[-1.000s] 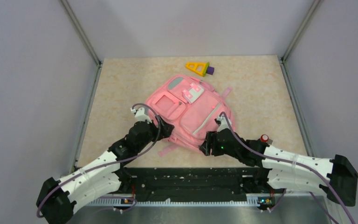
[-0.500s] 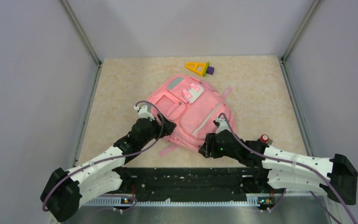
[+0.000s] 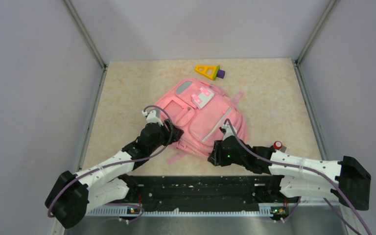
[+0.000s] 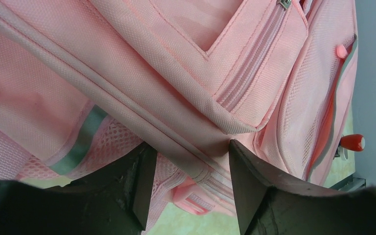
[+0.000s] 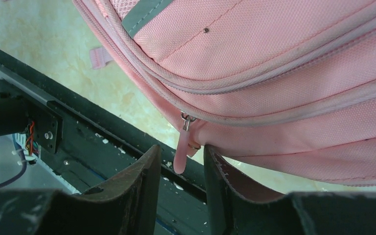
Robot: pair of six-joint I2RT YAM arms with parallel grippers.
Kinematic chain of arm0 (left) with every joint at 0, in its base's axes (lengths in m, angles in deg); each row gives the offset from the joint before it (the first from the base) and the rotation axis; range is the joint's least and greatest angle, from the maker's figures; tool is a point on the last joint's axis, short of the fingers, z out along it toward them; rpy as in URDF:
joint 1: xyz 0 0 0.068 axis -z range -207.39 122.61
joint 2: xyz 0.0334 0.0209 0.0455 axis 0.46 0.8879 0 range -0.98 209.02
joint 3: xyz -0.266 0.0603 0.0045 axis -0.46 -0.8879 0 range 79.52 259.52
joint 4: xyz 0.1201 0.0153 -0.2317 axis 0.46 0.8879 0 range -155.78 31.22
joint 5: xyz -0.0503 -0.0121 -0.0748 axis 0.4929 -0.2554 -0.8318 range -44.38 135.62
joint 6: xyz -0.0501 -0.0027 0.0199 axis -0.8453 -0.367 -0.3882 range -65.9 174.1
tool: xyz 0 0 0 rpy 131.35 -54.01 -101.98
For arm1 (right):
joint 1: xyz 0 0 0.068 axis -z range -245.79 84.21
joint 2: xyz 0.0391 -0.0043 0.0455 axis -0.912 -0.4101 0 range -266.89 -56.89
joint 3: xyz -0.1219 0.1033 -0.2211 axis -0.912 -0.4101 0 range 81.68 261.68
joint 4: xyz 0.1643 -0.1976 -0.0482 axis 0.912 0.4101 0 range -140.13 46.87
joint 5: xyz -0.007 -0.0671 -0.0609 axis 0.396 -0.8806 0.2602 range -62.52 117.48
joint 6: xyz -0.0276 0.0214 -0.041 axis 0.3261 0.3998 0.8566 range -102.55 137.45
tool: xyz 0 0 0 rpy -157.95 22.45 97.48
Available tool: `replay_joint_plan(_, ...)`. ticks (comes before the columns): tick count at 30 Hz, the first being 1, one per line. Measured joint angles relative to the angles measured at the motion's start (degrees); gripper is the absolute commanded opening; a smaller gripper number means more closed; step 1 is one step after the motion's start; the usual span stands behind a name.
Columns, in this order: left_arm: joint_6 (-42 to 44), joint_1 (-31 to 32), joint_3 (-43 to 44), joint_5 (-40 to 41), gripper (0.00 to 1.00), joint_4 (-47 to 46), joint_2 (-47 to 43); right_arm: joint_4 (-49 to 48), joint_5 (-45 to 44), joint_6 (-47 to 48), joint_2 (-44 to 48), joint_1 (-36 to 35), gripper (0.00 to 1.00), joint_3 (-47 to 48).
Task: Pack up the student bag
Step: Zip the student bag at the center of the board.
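The student bag (image 3: pixel 203 117), a large pink backpack, lies flat in the middle of the table with its front pockets and window patch facing up. My left gripper (image 3: pixel 175 135) is at the bag's near-left edge. In the left wrist view the left gripper (image 4: pixel 188 164) is open, and its jaws straddle a pink seam of the bag (image 4: pixel 186 73). My right gripper (image 3: pixel 216 153) is at the bag's near edge. In the right wrist view the right gripper (image 5: pixel 182 166) is open by a narrow gap. A pink zipper pull (image 5: pixel 179 154) hangs from the bag (image 5: pixel 284 63) between the jaws.
A yellow triangular piece with a purple part (image 3: pixel 208 71) lies at the back of the table. A small red-capped object (image 3: pixel 277 145) sits right of the bag and also shows in the left wrist view (image 4: pixel 352 142). The black base rail (image 5: pixel 93 142) runs just below the right gripper.
My left arm has barely moved, keeping its gripper at the bag's near-left edge. My right gripper has shifted slightly left along the bag's near edge.
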Motion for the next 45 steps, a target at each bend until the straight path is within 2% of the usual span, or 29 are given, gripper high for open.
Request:
replay_joint_plan(3, 0.0, 0.0, 0.0, 0.0, 0.56, -0.1, 0.0, -0.2, -0.1, 0.0, -0.1, 0.0, 0.32, 0.0)
replay_joint_plan(8, 0.0, -0.2, 0.0, 0.0, 0.57, 0.0, 0.0, -0.6, -0.2, 0.0, -1.9, 0.0, 0.29, 0.0)
replay_joint_plan(10, 0.0, -0.3, 0.0, 0.0, 0.53, -0.1, 0.3, -0.8, -0.5, 0.1, -2.6, 0.0, 0.26, 0.0)
replay_joint_plan(12, 0.0, -0.3, 0.0, 0.0, 0.47, -0.3, 0.7, -0.8, -0.9, 0.2, -2.9, 0.0, 0.2, 0.0)
replay_joint_plan(15, -0.3, -0.5, -0.1, 0.1, 0.38, -0.8, 0.8, -0.8, -1.6, 0.6, -3.0, 0.0, 0.05, 0.0)
replay_joint_plan(16, -0.3, -0.7, -0.1, 0.2, 0.32, -0.9, 0.8, -0.7, -1.9, 0.9, -3.0, 0.0, 0.02, 0.0)
replay_joint_plan(24, -1.7, -3.0, 0.2, -0.7, 0.0, -2.8, 2.7, 2.4, -3.1, 4.5, -4.0, -0.3, 0.0, 3.7)
replay_joint_plan(34, 1.5, -9.2, 3.3, -6.3, 0.0, -4.5, 8.0, 8.3, -6.5, 8.9, -8.1, -0.6, 0.0, 11.2)
replay_joint_plan(45, 10.4, -17.1, 11.8, -10.4, 0.0, -4.6, 18.6, 6.9, -11.5, 11.8, -13.3, -0.6, 0.0, 12.4)
